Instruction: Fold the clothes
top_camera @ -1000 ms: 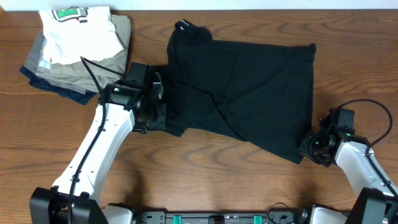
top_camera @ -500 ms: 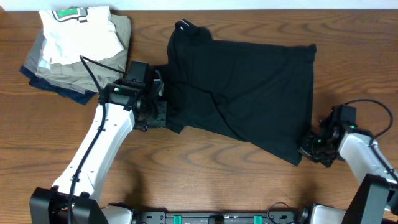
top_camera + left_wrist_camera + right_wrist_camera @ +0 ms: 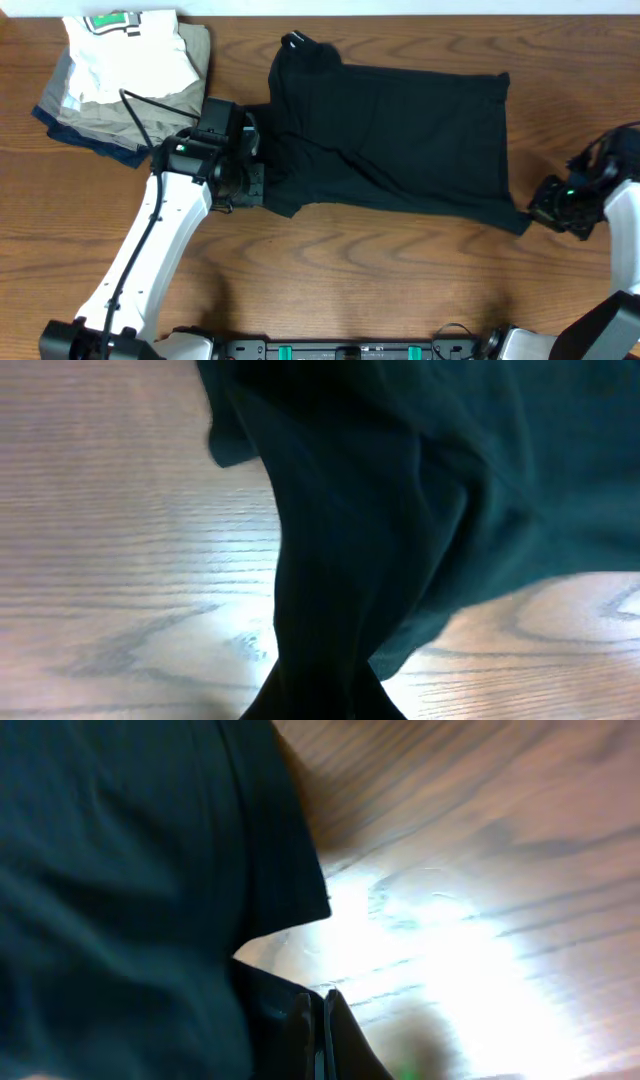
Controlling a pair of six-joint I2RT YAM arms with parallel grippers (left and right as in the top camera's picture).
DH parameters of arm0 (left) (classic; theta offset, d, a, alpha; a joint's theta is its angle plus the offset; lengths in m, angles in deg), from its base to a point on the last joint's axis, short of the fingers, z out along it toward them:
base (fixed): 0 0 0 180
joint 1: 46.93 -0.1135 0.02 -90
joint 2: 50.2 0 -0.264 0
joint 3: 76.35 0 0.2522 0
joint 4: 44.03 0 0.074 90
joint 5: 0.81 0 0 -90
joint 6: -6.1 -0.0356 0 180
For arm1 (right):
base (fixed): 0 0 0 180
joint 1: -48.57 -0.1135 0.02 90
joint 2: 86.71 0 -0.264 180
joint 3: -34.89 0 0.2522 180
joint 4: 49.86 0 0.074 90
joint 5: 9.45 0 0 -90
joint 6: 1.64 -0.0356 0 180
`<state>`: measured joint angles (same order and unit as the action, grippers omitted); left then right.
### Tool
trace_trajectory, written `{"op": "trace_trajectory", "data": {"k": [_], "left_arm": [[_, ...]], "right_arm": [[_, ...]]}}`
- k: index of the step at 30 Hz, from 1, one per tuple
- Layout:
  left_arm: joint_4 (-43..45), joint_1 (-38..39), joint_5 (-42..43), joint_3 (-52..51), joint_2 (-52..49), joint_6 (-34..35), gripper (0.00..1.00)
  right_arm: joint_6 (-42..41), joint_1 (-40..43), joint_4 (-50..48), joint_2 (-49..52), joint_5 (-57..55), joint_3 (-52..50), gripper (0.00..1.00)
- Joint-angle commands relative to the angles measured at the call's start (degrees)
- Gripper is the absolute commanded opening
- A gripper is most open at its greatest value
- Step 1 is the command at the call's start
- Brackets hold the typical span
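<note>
The black garment [image 3: 390,140] lies spread on the worktop [image 3: 380,290]. The left hand [image 3: 258,188] and right hand [image 3: 537,213] each pinch a near corner, closed tight. Best lift both evenly, fabric taut, then carry them to the far edge.

We see a brown wood-grain surface [image 3: 330,280], a white strip [image 3: 400,6] along its far edge. Glare [image 3: 440,950] brightens the grain.
</note>
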<state>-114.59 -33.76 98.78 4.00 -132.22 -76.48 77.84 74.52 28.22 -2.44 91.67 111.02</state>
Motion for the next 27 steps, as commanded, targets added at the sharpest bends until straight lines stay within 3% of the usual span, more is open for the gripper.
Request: {"op": "trace_trajectory", "data": {"k": [1,17,27], "left_arm": [[-0.57,-0.24,-3.41,1.57,2.29,-1.11,0.06],[-1.31,3.17,-4.87,1.57,7.67,-1.11,0.06],[9.42,6.91,-7.06,1.57,6.23,-1.11,0.06]], "right_arm": [[2.51,2.25,1.81,-0.15,-0.13,2.56,0.01],[3.98,4.55,4.37,-0.37,2.51,5.57,0.01],[3.28,3.48,-2.05,-0.35,7.61,5.57,0.01]]}}
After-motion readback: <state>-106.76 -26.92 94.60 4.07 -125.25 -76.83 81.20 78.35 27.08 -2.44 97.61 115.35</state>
